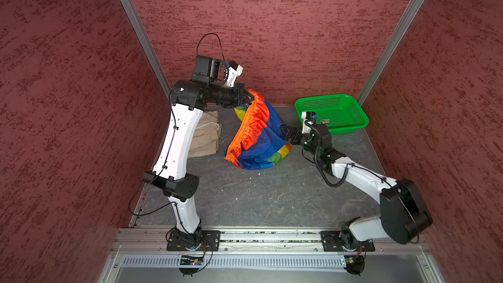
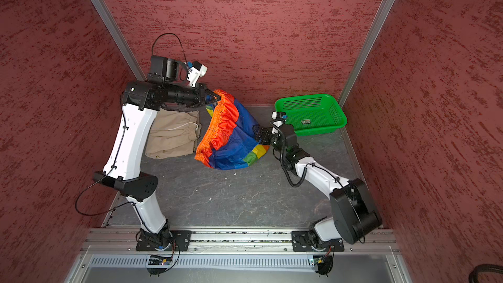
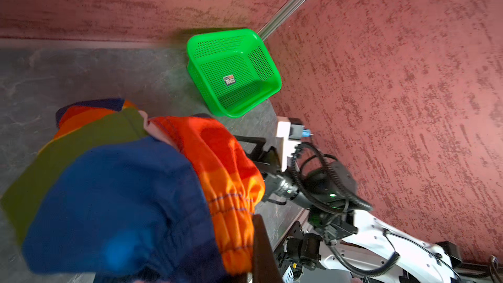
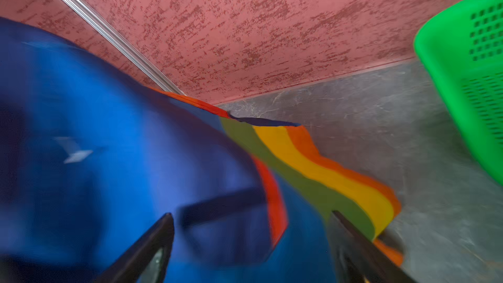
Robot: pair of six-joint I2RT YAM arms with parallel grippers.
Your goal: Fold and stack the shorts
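As arm [image 1: 177, 137] overlaps beige shorts [image 1: 204, 142], basket [image 1: 326, 104] — cornered

You see the rainbow-striped shorts [image 3: 122, 186] bunched close up, orange waistband [image 3: 226, 164] gathered. The green perforated basket [image 3: 261, 61] sits in a corner of the worktop [image 3: 81, 72]. The right gripper [image 3: 250, 152] stands at the shorts' blue fabric, jaws apart.

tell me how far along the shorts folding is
Looks done: the beige shorts lie flat and compact on the table, apparently folded. In hand: the left gripper is shut on the orange waistband of the rainbow-striped shorts, holding that end up, unfolded; the right gripper stands open against their blue fabric. Left: fold the rainbow pair and stack it with the beige pair.
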